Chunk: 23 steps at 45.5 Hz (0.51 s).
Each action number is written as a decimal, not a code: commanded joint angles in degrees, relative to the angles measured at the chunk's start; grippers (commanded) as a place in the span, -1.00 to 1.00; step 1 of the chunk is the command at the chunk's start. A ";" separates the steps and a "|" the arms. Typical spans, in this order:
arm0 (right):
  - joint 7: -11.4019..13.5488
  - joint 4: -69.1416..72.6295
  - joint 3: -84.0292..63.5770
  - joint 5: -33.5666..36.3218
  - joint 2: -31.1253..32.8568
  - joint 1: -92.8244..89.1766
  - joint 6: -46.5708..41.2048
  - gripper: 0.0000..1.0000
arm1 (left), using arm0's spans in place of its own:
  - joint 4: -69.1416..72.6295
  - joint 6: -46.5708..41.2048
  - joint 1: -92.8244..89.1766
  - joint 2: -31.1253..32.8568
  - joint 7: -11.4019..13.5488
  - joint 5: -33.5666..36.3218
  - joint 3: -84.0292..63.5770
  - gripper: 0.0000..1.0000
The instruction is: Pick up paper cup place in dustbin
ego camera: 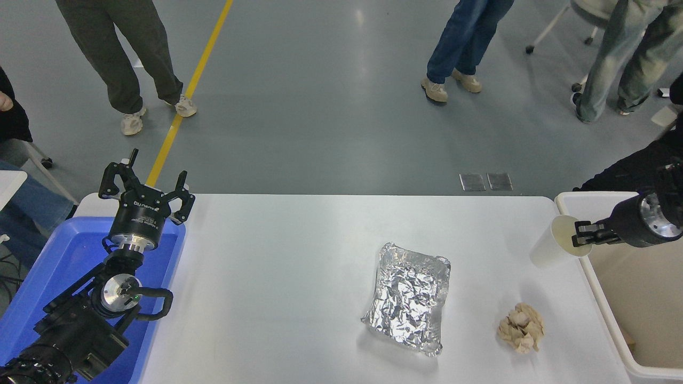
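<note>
— What's over on the left side?

— The left gripper (151,183) is parked above the far end of a blue tray (64,256), fingers spread wide with nothing between them.

— And the middle of the white table (277,277)?

— A crumpled foil tray (408,296) lies flat there, and to its right, near the front edge, a tan paper ball (522,327).

— The cup?

— The paper cup (556,244) is up off the table, tilted so its cream inside faces right. The right gripper (582,234) comes in from the right edge and is clamped on the cup's rim. The cup hangs beside the left wall of the dustbin (597,202), near its far corner, not inside it.

— Anyone about?

— Several people's legs (128,58) on the grey floor beyond the table.
</note>
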<state>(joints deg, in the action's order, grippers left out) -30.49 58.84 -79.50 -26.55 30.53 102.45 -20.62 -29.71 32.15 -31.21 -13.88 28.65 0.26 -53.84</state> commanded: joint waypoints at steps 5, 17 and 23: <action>-0.98 8.57 -1.71 0.00 0.93 21.20 -6.27 -1.00 | 0.00 0.02 0.01 0.00 0.00 0.01 -0.04 0.96; -1.42 9.98 -3.65 -0.17 2.78 28.60 -9.18 -1.00 | 0.00 0.02 0.01 0.00 0.00 0.01 -0.04 0.96; -1.33 10.77 -3.65 -0.26 2.78 28.51 -9.18 -1.00 | 0.00 0.02 0.01 0.00 0.00 0.01 -0.04 0.96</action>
<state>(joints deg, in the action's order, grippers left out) -31.66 67.66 -82.41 -26.70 32.73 126.80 -28.31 -29.69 32.14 -31.20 -13.88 28.65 0.26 -53.87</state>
